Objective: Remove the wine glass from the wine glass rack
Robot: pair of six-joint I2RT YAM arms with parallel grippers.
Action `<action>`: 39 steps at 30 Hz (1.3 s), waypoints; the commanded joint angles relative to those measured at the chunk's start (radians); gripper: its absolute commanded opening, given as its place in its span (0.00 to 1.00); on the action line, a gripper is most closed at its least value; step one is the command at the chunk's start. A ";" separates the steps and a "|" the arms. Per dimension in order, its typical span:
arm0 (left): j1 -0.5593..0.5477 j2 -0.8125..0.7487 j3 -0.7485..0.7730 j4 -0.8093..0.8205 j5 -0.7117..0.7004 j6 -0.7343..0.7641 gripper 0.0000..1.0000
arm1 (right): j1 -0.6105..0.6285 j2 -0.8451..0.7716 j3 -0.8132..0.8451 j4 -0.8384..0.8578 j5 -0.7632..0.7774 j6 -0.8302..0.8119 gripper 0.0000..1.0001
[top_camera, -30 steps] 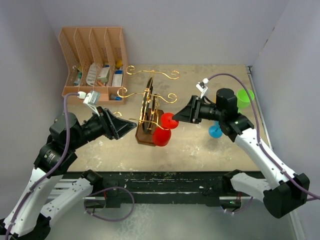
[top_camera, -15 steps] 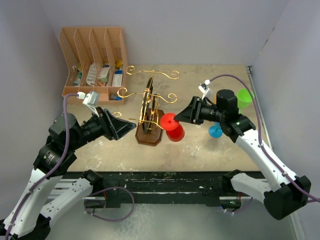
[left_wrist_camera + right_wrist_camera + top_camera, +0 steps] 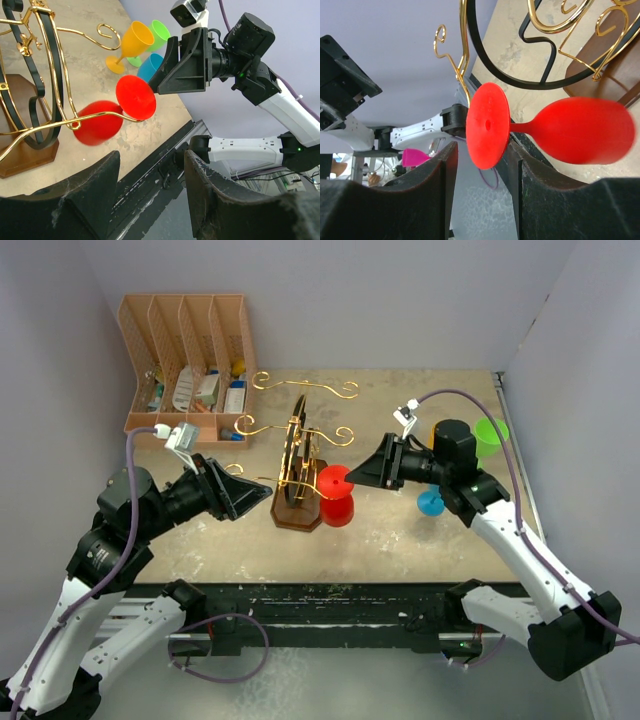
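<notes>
The red wine glass (image 3: 337, 502) hangs upside down by its foot on a low gold arm of the rack (image 3: 297, 455). Its round foot sits between the spread fingers of the right hand (image 3: 352, 477), which reaches in level without clamping it. Beyond the rack, the left hand (image 3: 268, 492) points back, level, fingers spread and empty.
</notes>
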 commanded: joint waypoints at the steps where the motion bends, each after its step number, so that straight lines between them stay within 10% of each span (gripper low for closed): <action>1: -0.001 -0.004 -0.005 0.029 -0.011 0.007 0.58 | 0.002 -0.023 0.000 0.059 -0.046 0.014 0.46; 39: -0.001 -0.026 0.003 -0.004 -0.033 0.019 0.58 | 0.062 0.064 0.010 0.211 -0.049 0.105 0.42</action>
